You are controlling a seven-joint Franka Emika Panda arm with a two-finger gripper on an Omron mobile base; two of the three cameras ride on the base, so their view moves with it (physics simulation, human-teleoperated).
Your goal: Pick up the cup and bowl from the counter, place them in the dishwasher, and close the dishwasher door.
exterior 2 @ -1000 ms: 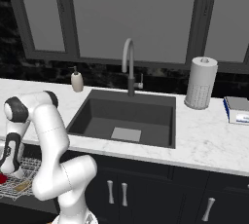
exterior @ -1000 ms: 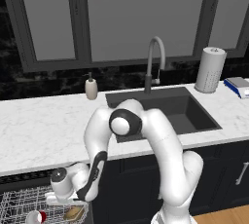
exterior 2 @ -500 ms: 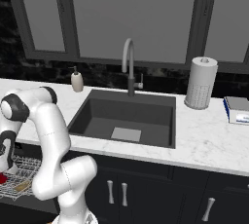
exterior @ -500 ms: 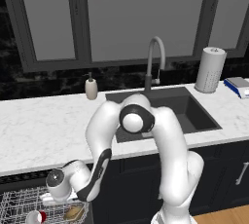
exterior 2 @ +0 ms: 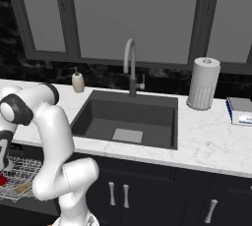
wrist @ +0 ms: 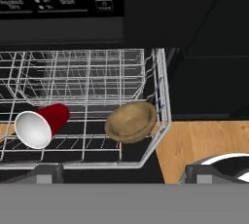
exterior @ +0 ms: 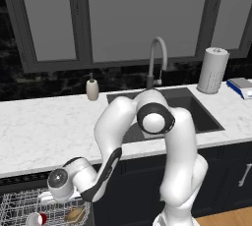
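Down in the white wire rack point(wrist: 87, 77) of the open dishwasher point(wrist: 63, 9), both pieces are in. The cup point(wrist: 41, 123) lies tipped on its side near the rack's front edge, white mouth turned toward the camera on the hand, red body pointing back into the rack. Just beside it, by the rack's front right corner, the bowl point(wrist: 130, 121) leans tilted against the side wires, its hollow facing up and outward. The two sit near each other but apart.

The claw point(wrist: 119, 174) hangs above the rack's front edge with its jaws spread wide and nothing between them; its dark fingertips point(wrist: 46, 173) rise at the bottom of the hand view, clear of cup and bowl alike.

From the left base view, the arm bends low off the tabletop point(exterior: 44, 131) edge, wrist over the rack, where the cup point(exterior: 38, 218) and bowl point(exterior: 75, 214) show. On the tabletop behind, a soap dispenser point(exterior: 92, 89) stands beside the sink point(exterior 2: 128, 122), and a paper towel roll point(exterior 2: 203, 83) stands toward the right end.
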